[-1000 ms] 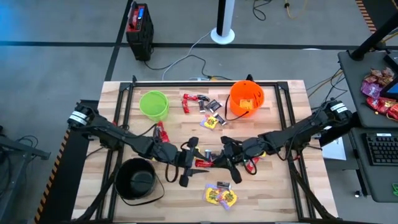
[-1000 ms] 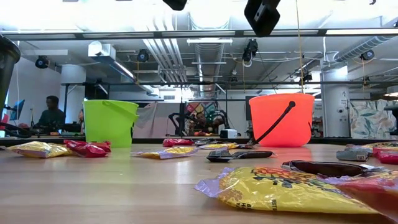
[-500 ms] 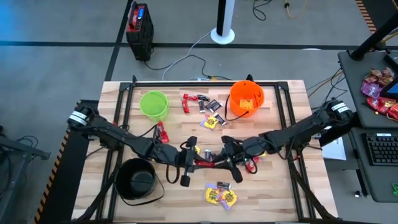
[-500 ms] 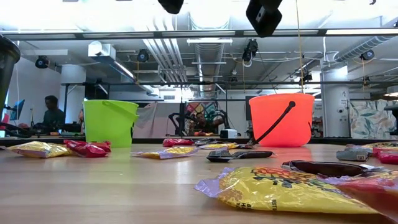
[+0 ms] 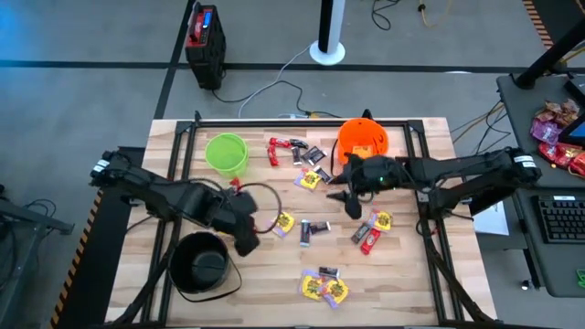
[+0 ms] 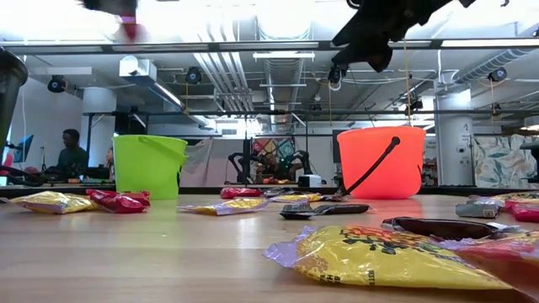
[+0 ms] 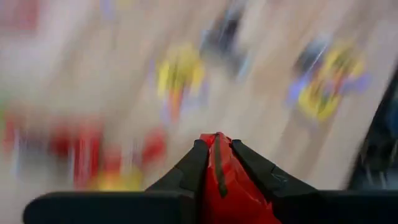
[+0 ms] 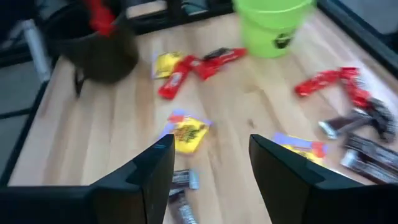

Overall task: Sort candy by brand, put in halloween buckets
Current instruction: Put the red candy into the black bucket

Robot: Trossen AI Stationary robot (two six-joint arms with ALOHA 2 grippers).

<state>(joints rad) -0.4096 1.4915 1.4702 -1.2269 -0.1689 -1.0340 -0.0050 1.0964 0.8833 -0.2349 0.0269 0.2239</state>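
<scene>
My left gripper [image 5: 247, 241] is near the rim of the black bucket [image 5: 203, 265] at the near left, shut on a red candy [image 7: 217, 180] that also shows high up in the low view [image 6: 126, 27]. My right gripper [image 5: 350, 203] hangs open and holds nothing near the orange bucket [image 5: 363, 142]. The green bucket [image 5: 227, 153] stands on its base at the far left. Loose candies lie flat on the table: yellow [image 5: 284, 222], dark [image 5: 315, 226], red [image 5: 368, 239]. My left gripper pinches the red candy between its two fingers, one end of the wrapper [image 7: 217, 142] poking out past the fingertips. The fingers slant steeply down. The candy is lifted clear of the table.
A cluster of red and dark candies [image 5: 297, 151] lies between the green and orange buckets. Yellow candies [image 5: 324, 288] lie near the front edge. A black frame [image 5: 302, 122] runs along the far edge. A person [image 6: 72, 151] sits far behind the table.
Both grippers met at the table's middle over the red candy. My left gripper shut on it, tipped downward and went left toward the black bucket with the candy. My right gripper opened, let go, and drew back toward the far right, near the orange bucket.
</scene>
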